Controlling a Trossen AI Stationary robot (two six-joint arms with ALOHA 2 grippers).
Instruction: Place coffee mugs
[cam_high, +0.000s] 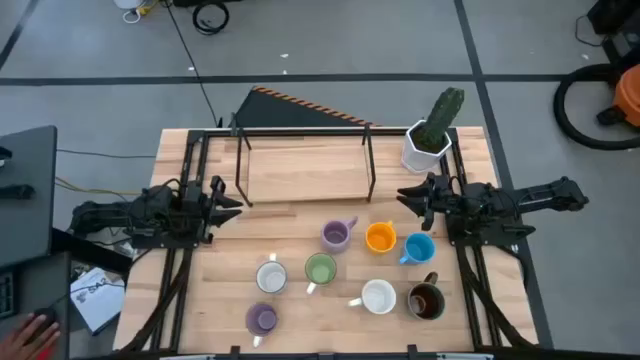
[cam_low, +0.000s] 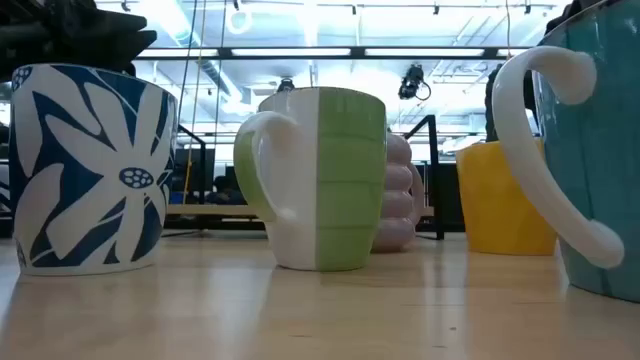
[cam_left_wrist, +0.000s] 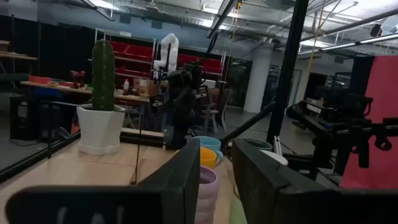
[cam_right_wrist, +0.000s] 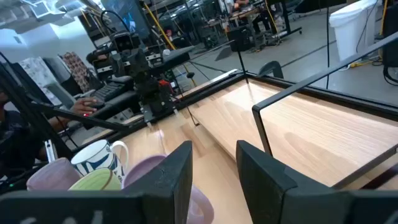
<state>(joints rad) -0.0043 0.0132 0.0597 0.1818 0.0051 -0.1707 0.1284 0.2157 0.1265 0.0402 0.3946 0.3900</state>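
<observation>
Eight mugs stand upright on their bases on the wooden table's near half. In the high view: a lavender mug (cam_high: 337, 234), an orange mug (cam_high: 380, 238), a blue mug (cam_high: 419, 248), a green mug (cam_high: 320, 269), a white mug with a blue flower pattern (cam_high: 271, 277), a white mug (cam_high: 378, 297), a dark brown mug (cam_high: 426, 300) and a second lavender mug (cam_high: 261, 319). My left gripper (cam_high: 228, 201) hovers open at the table's left side. My right gripper (cam_high: 408, 194) hovers open to the right, beyond the orange mug. Neither touches a mug.
A black metal rack frame (cam_high: 305, 160) stands on the table's far half. A white faceted pot with a cactus (cam_high: 432, 138) sits at the far right corner, close to my right gripper. Bare wood lies under the rack. A hand (cam_high: 35, 330) shows off the table's near left.
</observation>
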